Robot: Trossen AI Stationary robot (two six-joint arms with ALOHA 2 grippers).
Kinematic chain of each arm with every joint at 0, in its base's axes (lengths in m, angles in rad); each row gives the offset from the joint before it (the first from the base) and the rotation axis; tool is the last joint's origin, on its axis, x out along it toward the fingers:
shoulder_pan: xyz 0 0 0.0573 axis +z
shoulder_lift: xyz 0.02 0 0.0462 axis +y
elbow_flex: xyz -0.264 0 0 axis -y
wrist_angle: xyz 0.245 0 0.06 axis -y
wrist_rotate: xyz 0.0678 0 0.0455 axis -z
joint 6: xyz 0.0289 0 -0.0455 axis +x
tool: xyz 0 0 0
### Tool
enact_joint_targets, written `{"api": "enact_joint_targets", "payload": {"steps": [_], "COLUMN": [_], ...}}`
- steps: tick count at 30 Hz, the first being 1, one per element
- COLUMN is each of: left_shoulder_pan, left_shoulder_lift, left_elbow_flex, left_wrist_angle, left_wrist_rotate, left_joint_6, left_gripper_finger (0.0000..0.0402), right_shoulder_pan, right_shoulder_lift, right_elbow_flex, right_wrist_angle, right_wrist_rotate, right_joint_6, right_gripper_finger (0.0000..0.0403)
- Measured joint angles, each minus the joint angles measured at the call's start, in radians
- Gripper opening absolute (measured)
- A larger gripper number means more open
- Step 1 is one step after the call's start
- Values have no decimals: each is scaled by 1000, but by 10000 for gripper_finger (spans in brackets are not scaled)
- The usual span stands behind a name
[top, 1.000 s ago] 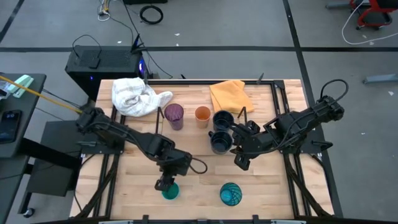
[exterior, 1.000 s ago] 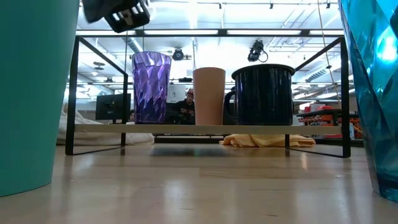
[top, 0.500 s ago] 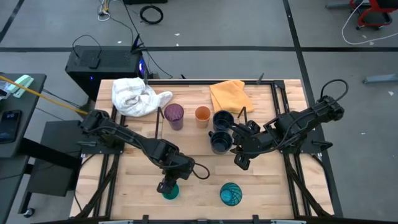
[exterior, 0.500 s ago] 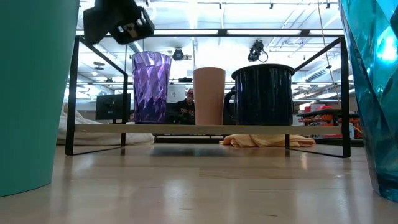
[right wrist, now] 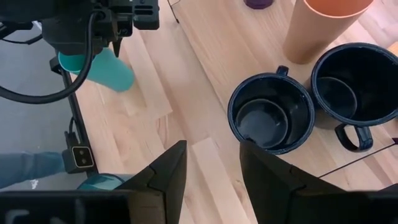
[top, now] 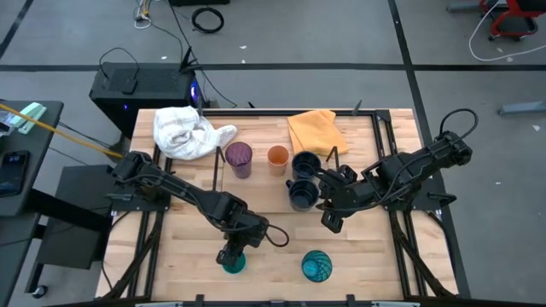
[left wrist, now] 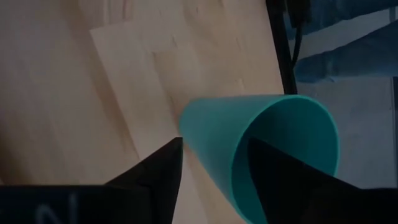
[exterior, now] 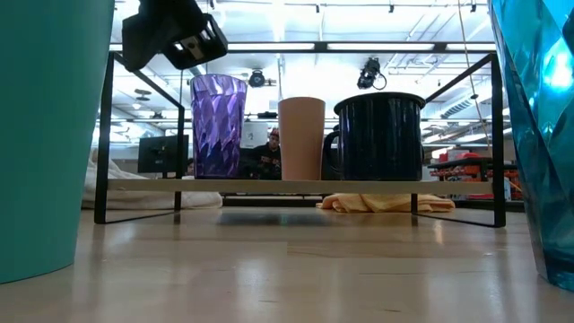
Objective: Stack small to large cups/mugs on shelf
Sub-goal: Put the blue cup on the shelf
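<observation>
A small teal cup (top: 234,263) stands upright near the table's near edge. My left gripper (top: 229,254) is open right above it, one finger outside the cup's wall and one over its mouth (left wrist: 292,143). A larger teal-blue patterned cup (top: 316,266) stands to its right. On the black wire shelf (exterior: 296,186) stand a purple tumbler (exterior: 218,126), an orange cup (exterior: 301,139) and a navy mug (exterior: 377,136). A second navy mug (right wrist: 270,119) stands just on the near side of it. My right gripper (top: 328,220) hovers open beside that mug. My left gripper comes at the small teal cup from above, slanting down, with the wall near the rim (left wrist: 211,143) between its open fingers. I cannot tell whether either finger touches the wall. The cup stands upright on the table.
A white cloth (top: 183,132) and a yellow cloth (top: 314,130) lie at the table's far edge behind the shelf. A black box (top: 141,89) sits beyond the far left corner. Bare wood shows between the shelf and the two teal cups.
My left gripper has sunk toward the small teal cup, staying open. The cup has not moved.
</observation>
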Motion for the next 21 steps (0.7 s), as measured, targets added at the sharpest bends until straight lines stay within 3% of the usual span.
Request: {"api": "enact_joint_targets", "payload": {"steps": [14, 21], "left_shoulder_pan": [0, 0], "left_shoulder_lift": [45, 45], "left_elbow_flex": [0, 0], "left_wrist_angle": [-2, 0], "left_wrist_rotate": [0, -15], "left_joint_6": [26, 37], "left_gripper_finger": [160, 95], "right_shoulder_pan": [0, 0], "right_shoulder_lift": [0, 0], "right_elbow_flex": [0, 0], "right_wrist_angle": [0, 0], "right_wrist_rotate": [0, 0], "right_joint_6": [8, 8], "right_gripper_finger": [155, 155]}}
